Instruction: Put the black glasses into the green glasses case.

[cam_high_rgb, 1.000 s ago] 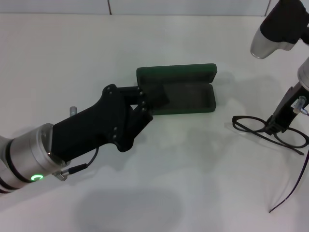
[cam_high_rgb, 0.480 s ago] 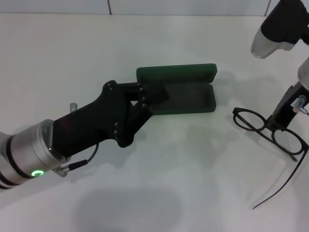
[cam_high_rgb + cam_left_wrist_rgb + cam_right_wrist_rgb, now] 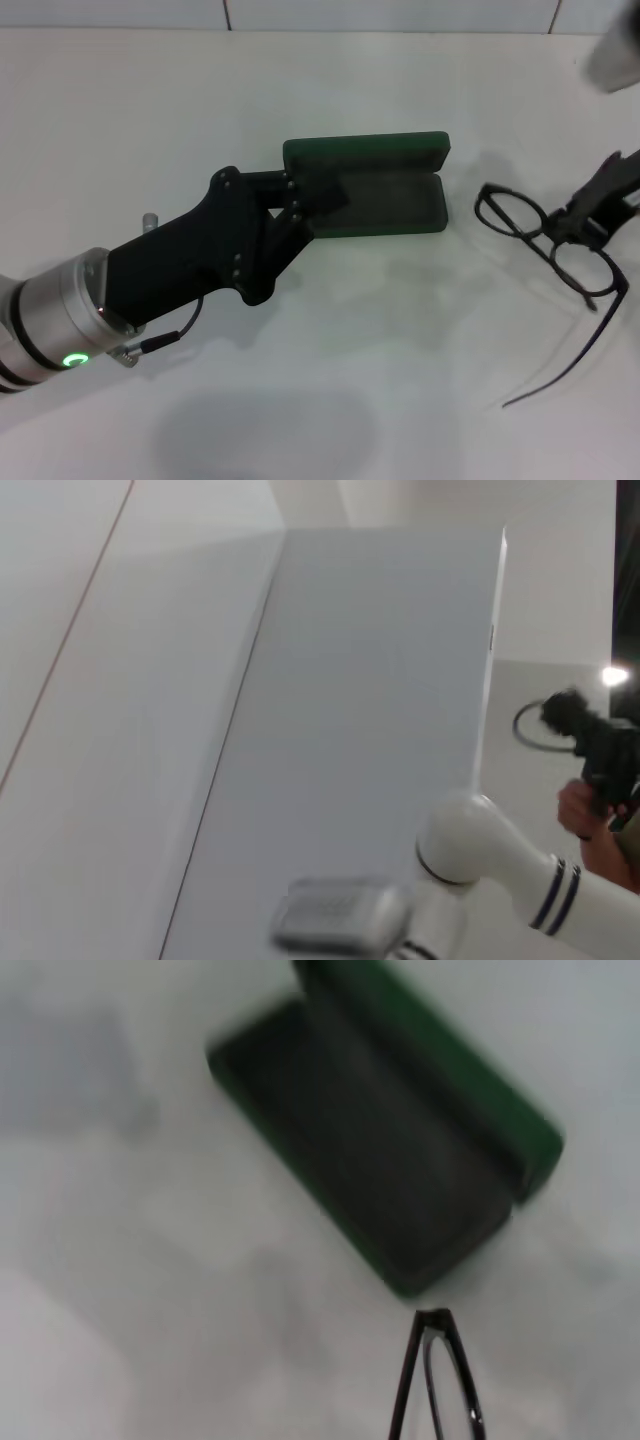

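Since a moment ago my right claw (image 3: 590, 215) has carried the black glasses (image 3: 545, 243) closer to the green glasses case (image 3: 370, 185) and turned them, so one long arm of the glasses now trails down toward me. My left claw (image 3: 300, 208) has stayed where it was.

From my head, I see my right claw pinched shut on the middle of the glasses, near the right edge. The glasses hang just beside the case's right end, not touching it. The case lies open on the white table (image 3: 400, 380), its lid standing up at the back. My left claw is up in the air, in front of the case's left end; it is almost shut.

My left wrist camera shows the wall, a robot arm and a person's hand.

My right wrist camera shows the open case (image 3: 385, 1160) with its dark inside, and one lens of the glasses (image 3: 435, 1380) close to its near end.
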Action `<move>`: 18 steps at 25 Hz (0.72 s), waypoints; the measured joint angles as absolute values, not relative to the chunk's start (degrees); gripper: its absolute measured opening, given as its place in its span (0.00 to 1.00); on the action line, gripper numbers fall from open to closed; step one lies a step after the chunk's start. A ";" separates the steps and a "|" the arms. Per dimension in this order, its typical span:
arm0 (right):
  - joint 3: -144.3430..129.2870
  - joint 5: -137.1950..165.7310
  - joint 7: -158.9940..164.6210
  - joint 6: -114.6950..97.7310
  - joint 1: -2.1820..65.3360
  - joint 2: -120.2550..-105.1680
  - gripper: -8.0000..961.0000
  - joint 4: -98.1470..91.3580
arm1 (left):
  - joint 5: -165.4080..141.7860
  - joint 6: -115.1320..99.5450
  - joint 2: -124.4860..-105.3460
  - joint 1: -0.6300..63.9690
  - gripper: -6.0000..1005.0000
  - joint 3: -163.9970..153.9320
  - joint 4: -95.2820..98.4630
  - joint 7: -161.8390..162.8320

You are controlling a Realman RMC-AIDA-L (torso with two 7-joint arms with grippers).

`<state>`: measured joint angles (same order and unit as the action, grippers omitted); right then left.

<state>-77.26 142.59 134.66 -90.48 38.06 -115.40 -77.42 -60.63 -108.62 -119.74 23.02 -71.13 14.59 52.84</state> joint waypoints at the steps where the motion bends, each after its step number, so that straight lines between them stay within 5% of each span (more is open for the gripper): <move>1: -74.30 138.27 131.16 -91.10 35.91 -115.41 0.06 -78.89 | -60.63 -108.65 -119.78 23.04 0.05 -71.13 14.61 52.84; 10: -66.34 100.75 102.41 -87.29 25.54 -115.93 0.06 -67.15 | -60.71 -110.16 -120.26 27.79 0.05 -73.33 14.51 53.58; 18: -68.86 80.86 88.35 -87.98 30.95 -115.93 0.06 -49.24 | -61.14 -108.41 -120.45 31.54 0.05 -74.90 12.31 53.51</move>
